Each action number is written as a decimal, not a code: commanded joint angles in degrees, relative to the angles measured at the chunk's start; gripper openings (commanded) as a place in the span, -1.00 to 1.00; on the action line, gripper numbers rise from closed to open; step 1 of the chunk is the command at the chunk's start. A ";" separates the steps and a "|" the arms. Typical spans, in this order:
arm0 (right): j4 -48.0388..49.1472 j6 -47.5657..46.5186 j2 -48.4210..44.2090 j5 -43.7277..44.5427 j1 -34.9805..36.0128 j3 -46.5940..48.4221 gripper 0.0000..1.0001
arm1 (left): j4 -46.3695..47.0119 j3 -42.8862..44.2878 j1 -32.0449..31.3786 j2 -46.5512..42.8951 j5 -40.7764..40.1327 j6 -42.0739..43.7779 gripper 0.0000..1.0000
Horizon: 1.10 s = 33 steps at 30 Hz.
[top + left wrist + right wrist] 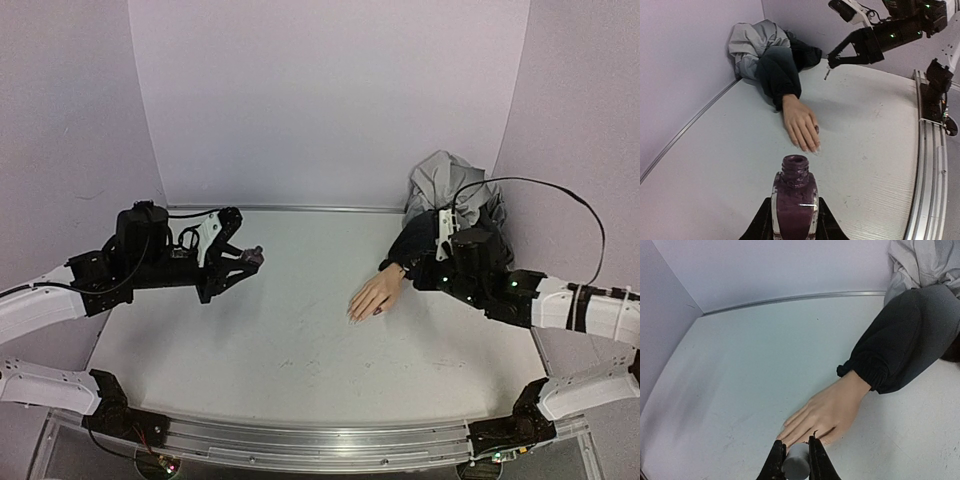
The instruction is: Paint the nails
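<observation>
The peach mannequin hand (pixel 372 293) lies palm down on the table, its dark sleeve (pixel 410 243) behind it. In the left wrist view the hand (pixel 799 121) shows pale nails (pixel 812 148) at the fingertips and a dark maroon thumb nail (pixel 816 129). My left gripper (pixel 248 258) is shut on an open bottle of maroon polish (pixel 794 202), held upright well left of the hand. My right gripper (pixel 796 441) is shut on the grey-white brush cap (pixel 797 466) and hovers above the table to the right of the hand. It also shows in the left wrist view (pixel 833 57), with the thin brush (pixel 826 75) pointing down.
A crumpled grey garment (pixel 445 180) is heaped in the back right corner against the wall. Pale walls close in the table on three sides. A metal rail (pixel 320 440) runs along the near edge.
</observation>
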 commanded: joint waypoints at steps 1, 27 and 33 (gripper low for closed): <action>-3.66 -0.63 -6.66 -3.42 0.17 1.87 -1.00 | 2.35 4.19 0.27 -0.74 11.50 -0.28 -1.00; 2.92 -4.52 3.22 -27.72 13.87 22.19 -1.00 | 2.97 5.42 -4.06 3.28 10.83 16.92 -1.00; 6.00 -5.18 5.61 -29.13 16.10 24.88 -1.00 | 3.07 3.56 -4.89 1.86 7.93 17.86 -1.00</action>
